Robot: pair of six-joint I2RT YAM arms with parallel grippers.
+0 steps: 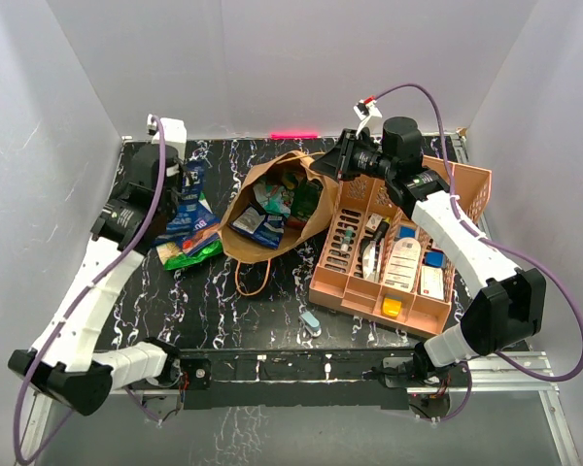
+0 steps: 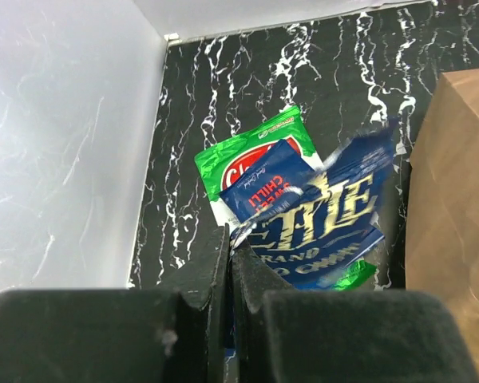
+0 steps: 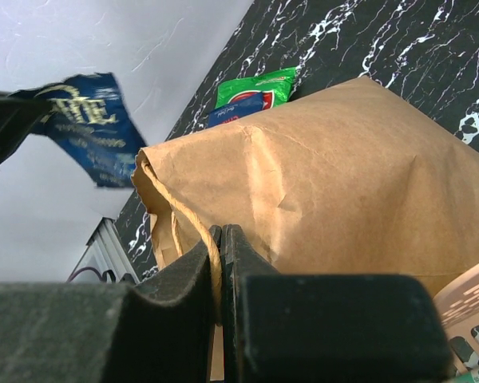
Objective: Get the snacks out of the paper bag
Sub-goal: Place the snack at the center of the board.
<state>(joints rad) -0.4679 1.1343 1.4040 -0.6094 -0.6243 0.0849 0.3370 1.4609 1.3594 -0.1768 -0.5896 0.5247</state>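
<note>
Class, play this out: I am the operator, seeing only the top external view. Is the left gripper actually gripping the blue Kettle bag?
Observer: Yes. The left wrist view shows the left gripper shut on the Kettle bag at its corner.
Operator: Lifted or resting?
Observer: Lifted; the right wrist view shows it hanging in mid-air.
Operator: And the right gripper?
Observer: The right gripper is shut on the paper bag at its edge.

Count: one paper bag (image 1: pixel 231 216), one tray (image 1: pixel 472 184), one capsule (image 1: pixel 312 323). In left pincer (image 2: pixel 229 238): one chip bag (image 2: pixel 335 215). Beyond it: one green packet (image 2: pixel 243 153), one blue packet (image 2: pixel 265 179).
</note>
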